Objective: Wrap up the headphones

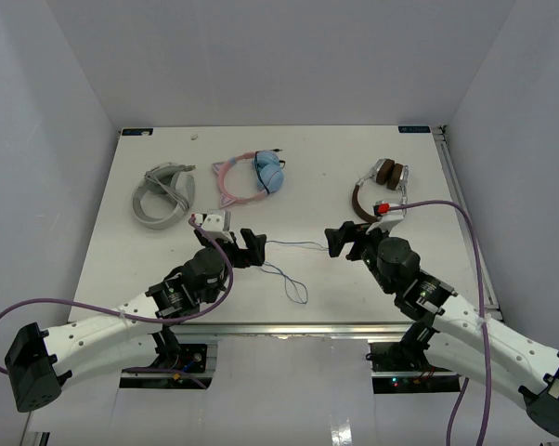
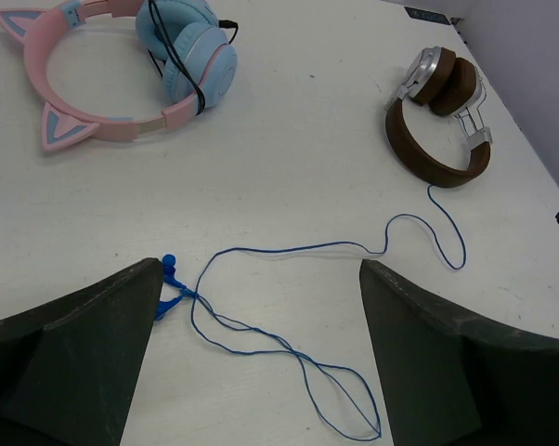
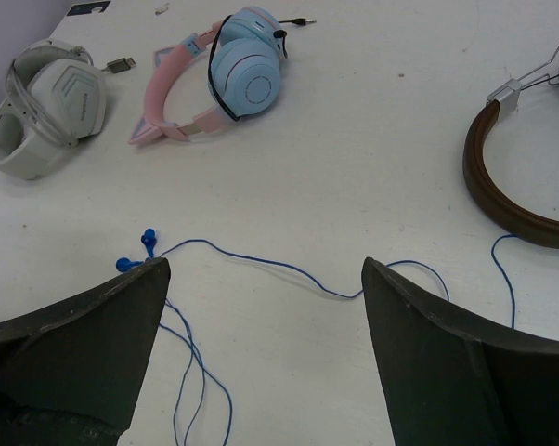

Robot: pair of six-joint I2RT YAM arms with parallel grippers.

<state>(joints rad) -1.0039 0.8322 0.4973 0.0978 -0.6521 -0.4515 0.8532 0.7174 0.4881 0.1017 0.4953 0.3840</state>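
**Left claw (image 1: 253, 249) and right claw (image 1: 340, 240) both spread over the blue cable**

Seen from the top camera, both claws hover well up over the near middle of the desk (image 1: 354, 153), facing each other; the left claw is spread wide and so is the right, and neither pinches anything.

The headphones (image 1: 388, 174) lie at the far right of the desk, well apart from the left claw and nearer the right; the brown headband curves toward the near side, and the silver cups with brown pads rest together at the far end.

The thin blue cable (image 2: 289, 247) of separate earbuds starts by the headband, makes a small bend, then trails across the desk between the two claws; on the near side it falls into long loose loops.

In the left wrist view the cable's blue tips lie just beside the inner edge of one finger (image 2: 84, 353), though whether they touch cannot be told; the right wrist view shows the same tips at the edge of a finger (image 3: 84, 353) of that claw.

A pink cat-ear pair (image 1: 252, 177) with light blue cups lies at the far middle; a grey-white pair (image 1: 163, 195) lies to the far left.
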